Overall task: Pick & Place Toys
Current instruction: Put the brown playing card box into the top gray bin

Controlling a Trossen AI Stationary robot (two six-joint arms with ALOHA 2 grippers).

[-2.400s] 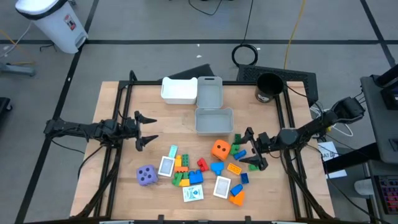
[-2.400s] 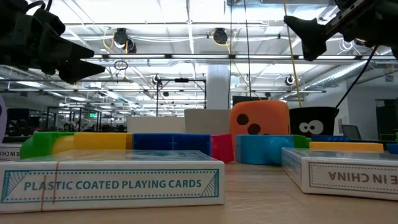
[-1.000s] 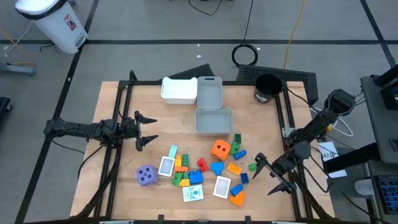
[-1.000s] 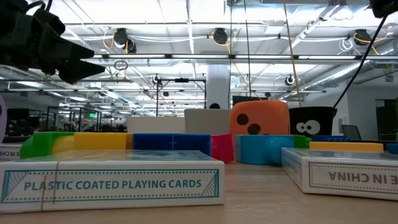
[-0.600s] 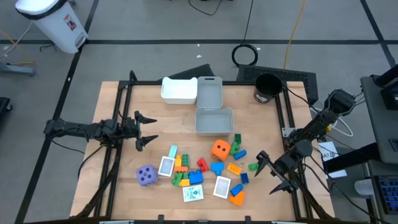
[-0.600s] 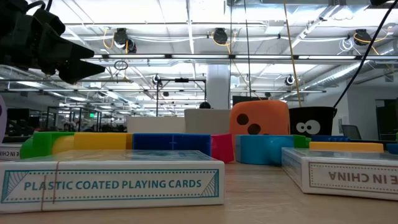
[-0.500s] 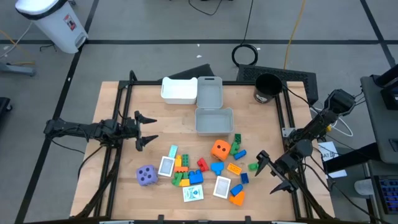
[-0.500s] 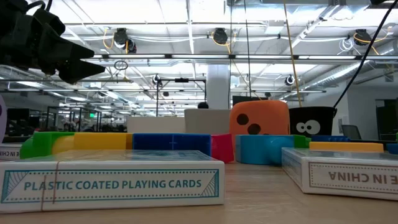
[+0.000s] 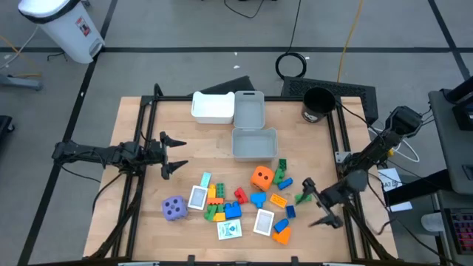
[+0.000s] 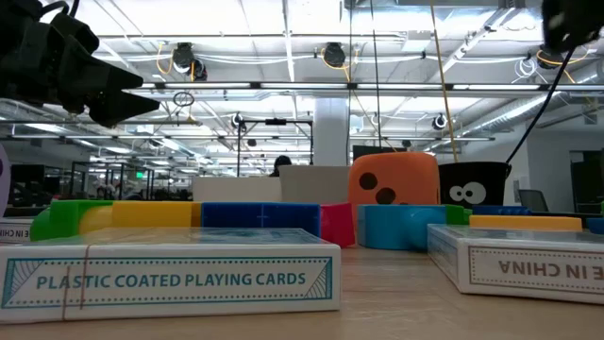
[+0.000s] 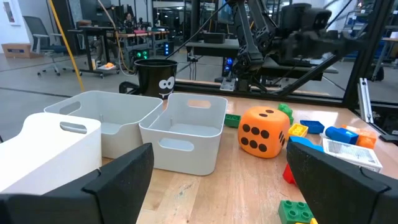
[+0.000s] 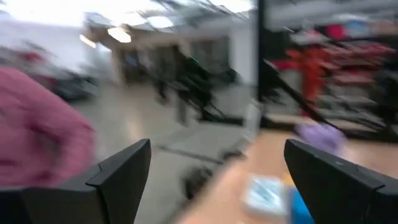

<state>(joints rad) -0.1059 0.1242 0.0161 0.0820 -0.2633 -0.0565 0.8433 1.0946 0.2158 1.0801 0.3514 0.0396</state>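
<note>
Swinging in from the table's right edge, the right gripper [image 9: 316,202] now sits closer to the toy pile than it did half a second ago, its fingers spread wide and holding nothing. Its wrist picture is smeared by motion, showing a purple shape and a card beyond the fingers. Across the table, the left gripper [image 9: 171,154] hangs where it was near the left side, fingers apart and empty too.

No toy has gone into a bin yet. They lie loose on the wood in front of the bins: an orange die [image 9: 261,177] just in front of the grey bin [image 9: 254,143], a purple die [image 9: 174,208] off to the left of the pile, white card boxes [image 9: 264,222] and a scatter of small blocks [image 9: 222,205]. A green block [image 9: 301,197] lies nearest the right gripper, just beside its upper finger.

Judging from this, the reach for a block on the right fringe is under way, and the risk lies in how crowded that fringe is. With fingers this wide, one of them could knock the green block or the blue ones next to it — pushing pieces toward the edge or closing on two at once. A fast approach would make that more likely.
</note>
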